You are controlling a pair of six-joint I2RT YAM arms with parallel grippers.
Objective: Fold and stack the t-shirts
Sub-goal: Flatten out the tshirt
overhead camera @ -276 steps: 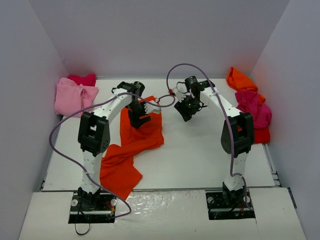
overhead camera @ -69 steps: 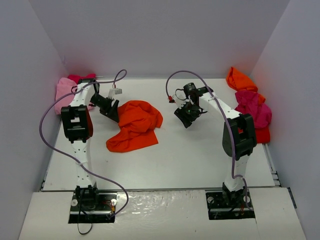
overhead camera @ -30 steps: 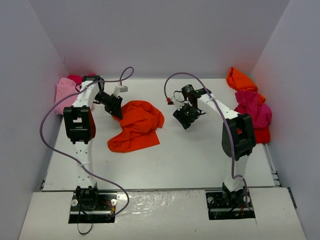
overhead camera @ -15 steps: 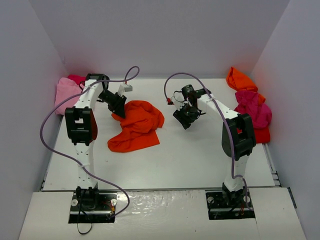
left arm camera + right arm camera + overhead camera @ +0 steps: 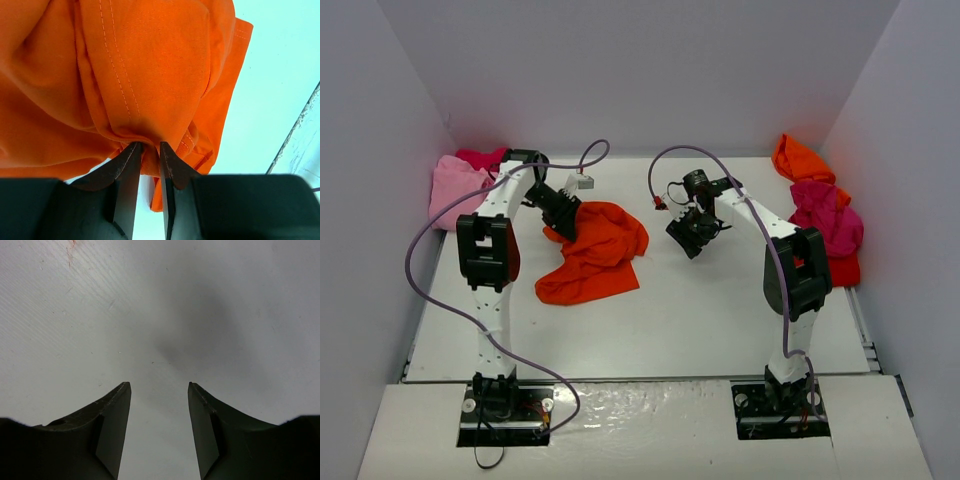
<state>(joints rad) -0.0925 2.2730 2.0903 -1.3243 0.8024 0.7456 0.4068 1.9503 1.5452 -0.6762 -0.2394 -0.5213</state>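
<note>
Two arms reach over the white table (image 5: 720, 300) in the top view. The left gripper (image 5: 566, 226) meets the far-left edge of the orange-red tee (image 5: 600, 255), which lies crumpled left of the table's middle. The right gripper (image 5: 687, 240) hangs to the right of that tee, apart from it, over bare table. A pink tee (image 5: 452, 190) sits in the far-left corner with a magenta tee (image 5: 480, 158) behind it. Along the right edge an orange tee (image 5: 798, 158), a second magenta tee (image 5: 828, 218) and a red tee (image 5: 845, 268) are heaped together. From this height I cannot tell how either pair of jaws stands.

Left wrist view shows what the top view does not. The jaws are slightly open over a bunched fold of the orange-red tee, not yet holding it. Cloth fills most of the view, a line of hem stitching runs up it, and pale table shows at the right.

Right wrist view shows the other gripper's jaws released and standing apart. Only scuffed table shows between them, with a small red mark at the upper left.
</note>
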